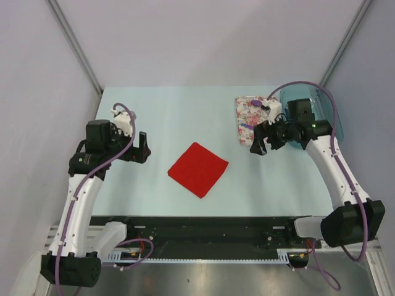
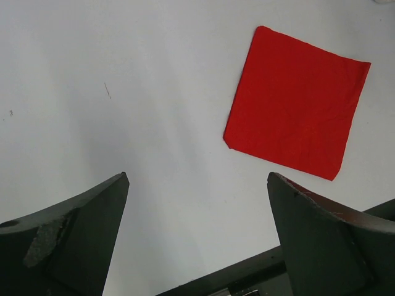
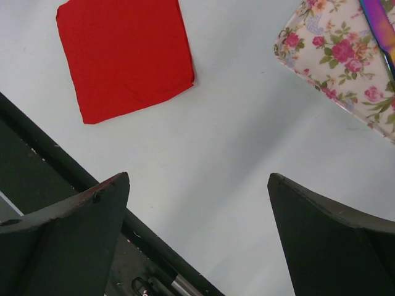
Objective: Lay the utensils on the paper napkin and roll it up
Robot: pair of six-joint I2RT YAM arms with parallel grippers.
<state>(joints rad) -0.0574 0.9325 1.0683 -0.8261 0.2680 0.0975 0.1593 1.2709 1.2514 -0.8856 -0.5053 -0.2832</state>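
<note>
Red paper napkin [image 1: 198, 169] lies flat between the wide-open left gripper [image 2: 197, 179] and the wide-open right gripper [image 3: 197, 179]; a dragging finger could crumple its thin sheet.

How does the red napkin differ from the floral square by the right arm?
The red napkin is plain; the floral square is white with pink flowers. The red napkin lies bare mid-table; the floral square sits far right with a shiny utensil on it. Both lie flat.

White arms [image 1: 77, 203], black joints [image 1: 99, 137], purple cables [image 1: 305, 83].
</note>
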